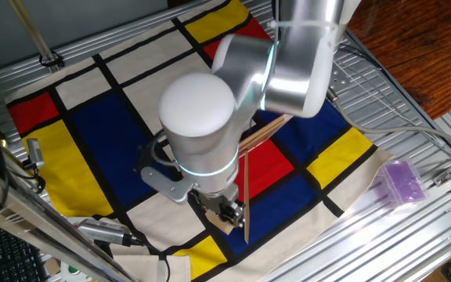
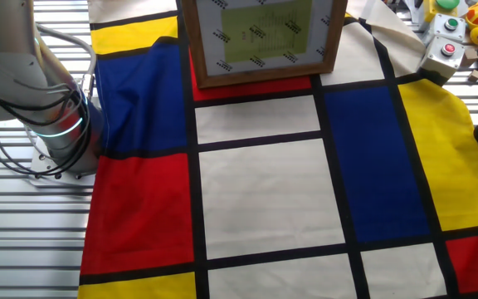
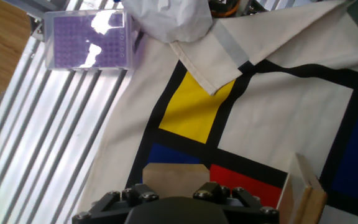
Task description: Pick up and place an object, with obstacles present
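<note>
The small tan wooden block (image 3: 173,175) is held up off the cloth, in front of where a blue, a red and a white field meet, its near edge hidden by my gripper's dark housing (image 3: 179,208). In one fixed view my gripper (image 1: 227,213) holds the block (image 1: 219,224) well above the table. The narrow stick (image 1: 246,196) runs just right of my gripper. The wider plank (image 1: 266,129) lies diagonally behind it, under the arm. A wooden slat end (image 3: 300,194) stands close on the right in the hand view.
A purple translucent box (image 1: 400,182) sits on the metal slats off the cloth's edge; it also shows in the hand view (image 3: 89,40). A folded cloth corner (image 3: 207,68) lies ahead. A wood-framed picture (image 2: 260,37) lies in the other fixed view, with the arm's base (image 2: 52,124) at the left.
</note>
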Robot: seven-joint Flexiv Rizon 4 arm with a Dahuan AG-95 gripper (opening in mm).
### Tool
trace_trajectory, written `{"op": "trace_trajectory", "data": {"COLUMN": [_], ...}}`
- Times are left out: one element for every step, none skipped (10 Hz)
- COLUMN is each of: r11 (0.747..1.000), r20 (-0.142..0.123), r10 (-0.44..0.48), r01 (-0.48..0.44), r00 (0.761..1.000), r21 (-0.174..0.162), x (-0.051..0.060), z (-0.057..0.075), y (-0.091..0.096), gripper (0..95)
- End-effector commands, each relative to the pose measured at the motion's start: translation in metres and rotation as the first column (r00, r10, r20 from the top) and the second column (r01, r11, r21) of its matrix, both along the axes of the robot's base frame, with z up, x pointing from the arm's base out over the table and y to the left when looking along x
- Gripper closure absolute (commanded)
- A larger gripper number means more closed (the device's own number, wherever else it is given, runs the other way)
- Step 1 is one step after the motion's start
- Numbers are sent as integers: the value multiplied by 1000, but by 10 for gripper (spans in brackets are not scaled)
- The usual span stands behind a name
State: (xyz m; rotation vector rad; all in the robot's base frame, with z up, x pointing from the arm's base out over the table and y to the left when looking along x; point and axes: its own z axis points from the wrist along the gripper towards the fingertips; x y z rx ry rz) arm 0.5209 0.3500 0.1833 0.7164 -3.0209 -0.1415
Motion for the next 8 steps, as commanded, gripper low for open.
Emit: {"op": "trace_trajectory", "data": {"r11": [1000,1000,1000,1000,1000,1000,1000,1000], "r20": [3,5,7,8,11,13,15,16], "r10": [1,-1,-4,-8,-5,-3,-5,-5], "r01": [-1,1,4,8,5,3,5,6], "r00": [1000,1000,1000,1000,1000,1000,1000,1000], "r21": [-8,-11,-13,-18,-22,-22,-25,-27], "x": [1,0,0,0,2,4,8,11], "z": [-6,-12,-18,-23,-28,-32,-34,-36], "y": [1,1,1,2,3,4,6,7], "gripper": [950,950,950,950,950,950,950,950]}}
